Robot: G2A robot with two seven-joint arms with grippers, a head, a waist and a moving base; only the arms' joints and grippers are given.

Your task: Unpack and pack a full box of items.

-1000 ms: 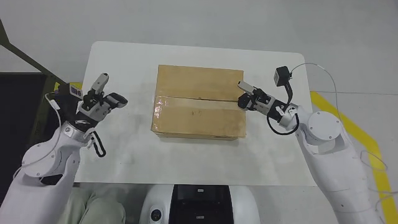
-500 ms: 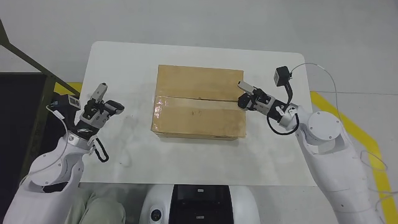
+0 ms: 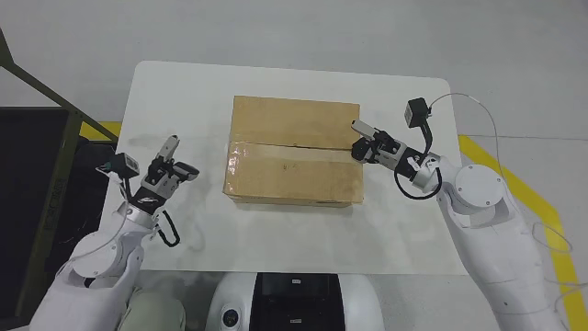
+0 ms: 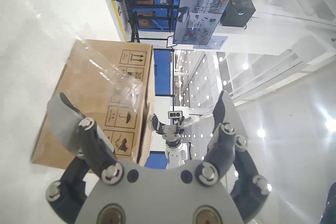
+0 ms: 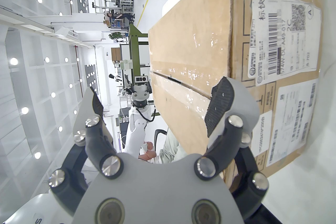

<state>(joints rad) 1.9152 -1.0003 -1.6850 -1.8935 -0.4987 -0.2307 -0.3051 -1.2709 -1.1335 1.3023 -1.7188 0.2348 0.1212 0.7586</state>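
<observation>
- The white counter (image 3: 184,92) stood on a pale floor, with a wide margin of it showing along the front edge nearest me and at both short sides.
- My left fingers (image 4: 61,114) hung spread and held nothing. They were over the left part of the counter, well apart from the box.
- The box (image 3: 294,152), closed cardboard, sat in the middle of the counter with its long axis running left to right. From my left fingers it lay off to the right, one short end turned toward them.
- Clear tape (image 4: 115,75) ran down over that left end, crumpled near the top edge.
- My right fingers (image 5: 221,101) were spread and empty too, close against the box's right end. One pad sat at the top edge where the seam (image 3: 294,144) meets that end; I could not tell whether it touched.
- I judged my right arm much the nearer. The seam ran straight away from it, along the long axis.
- Paper labels (image 5: 283,33) covered the right end face.
- Beyond the box, a strip of counter gave the far flap room to fold back.
</observation>
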